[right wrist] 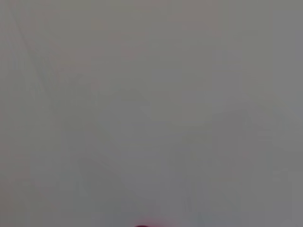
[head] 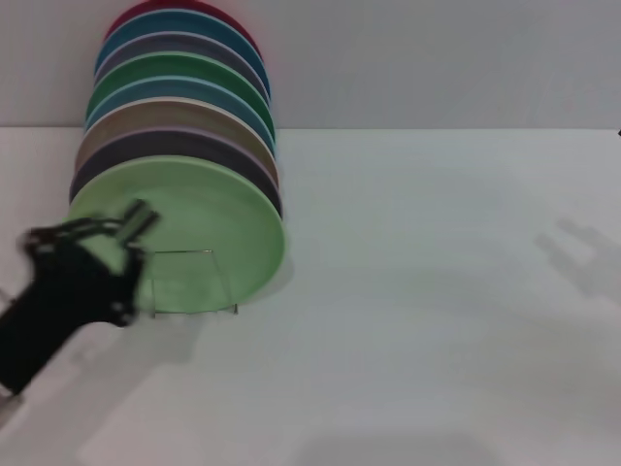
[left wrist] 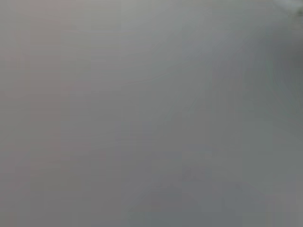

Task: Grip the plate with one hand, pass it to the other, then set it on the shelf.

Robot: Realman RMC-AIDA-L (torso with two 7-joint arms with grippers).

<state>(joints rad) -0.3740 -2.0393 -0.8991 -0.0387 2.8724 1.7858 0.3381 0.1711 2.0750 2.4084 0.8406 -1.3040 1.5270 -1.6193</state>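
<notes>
The pale mint-green plate (head: pixel 209 214) stands on edge at the front of a row of plates, leaning on the metal wire shelf (head: pixel 215 283), whose thin legs show below it. My left gripper (head: pixel 107 231), black and blurred, is at the lower left, overlapping the plate's left edge. Whether it touches the plate is unclear. My right gripper is out of view. Both wrist views show mostly plain grey, with a small red thing at the bottom edge of the right one.
Behind the mint plate stand several other plates in a row: purple (head: pixel 194 146), tan (head: pixel 175 115), darker green (head: pixel 179 68), blue and red. The white table (head: pixel 437 320) stretches to the right, with a faint shadow (head: pixel 577 254) at the far right.
</notes>
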